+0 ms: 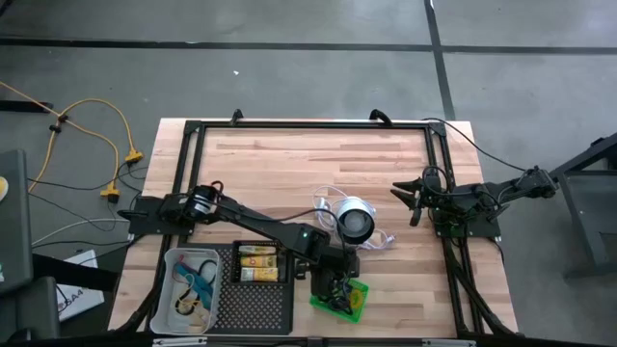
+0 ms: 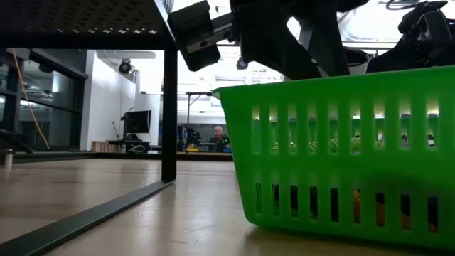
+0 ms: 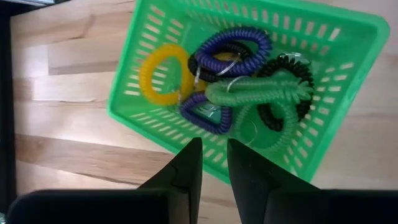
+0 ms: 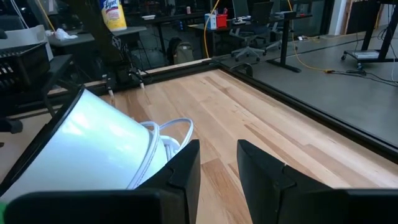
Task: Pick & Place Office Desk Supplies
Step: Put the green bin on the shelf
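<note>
A green basket (image 1: 341, 297) stands near the table's front edge and holds several coiled loops: yellow (image 3: 163, 73), purple (image 3: 236, 45), green (image 3: 261, 90) and black (image 3: 292, 93). My left gripper (image 3: 214, 163) hangs above the basket's rim, slanting down. Its fingers stand a narrow gap apart with nothing between them. In the high view it shows at the basket's far side (image 1: 333, 278). Yellow-and-white packs (image 1: 258, 262) lie in the black tray (image 1: 253, 299). My right gripper (image 1: 410, 198) waits open at the table's right side, holding nothing.
A round white-and-black object (image 1: 355, 221) with a white cord (image 1: 384, 239) lies mid-table, just in front of my right gripper (image 4: 217, 167). A clear tray (image 1: 191, 289) with teal cords sits at the front left. A black frame (image 1: 308, 125) borders the table. Bare wood lies toward the far edge.
</note>
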You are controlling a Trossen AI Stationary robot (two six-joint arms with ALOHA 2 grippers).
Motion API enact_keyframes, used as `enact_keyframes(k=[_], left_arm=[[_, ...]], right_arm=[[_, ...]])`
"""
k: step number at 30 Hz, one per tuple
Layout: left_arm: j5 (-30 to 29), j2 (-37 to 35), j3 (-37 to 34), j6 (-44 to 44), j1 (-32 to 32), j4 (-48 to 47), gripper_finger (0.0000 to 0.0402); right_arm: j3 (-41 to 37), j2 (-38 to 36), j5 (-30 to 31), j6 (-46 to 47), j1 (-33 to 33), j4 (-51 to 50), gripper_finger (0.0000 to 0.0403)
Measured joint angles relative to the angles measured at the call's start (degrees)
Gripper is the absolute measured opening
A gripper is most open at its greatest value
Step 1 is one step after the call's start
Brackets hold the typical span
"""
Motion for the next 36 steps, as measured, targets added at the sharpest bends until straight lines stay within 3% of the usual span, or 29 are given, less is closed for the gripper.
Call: enact_keyframes(k=[12,22,36], left_arm=[[0.63,-0.02,0.04,2.71,0.26,3.69,0.0069],[-6.63,-0.04,0.04,-23.60,0.26,11.54,0.0069],[-14.35,-0.04,0.04,-41.07,-2.97,9.64,0.0069]], right_arm=[[0.00,0.00,0.00,0.00,0.02,-0.02,0.0094],[0.00,0.00,0.00,0.00,0.01,0.00,0.0094],[0.00,0.00,0.00,0.00,0.00,0.00,0.0094]])
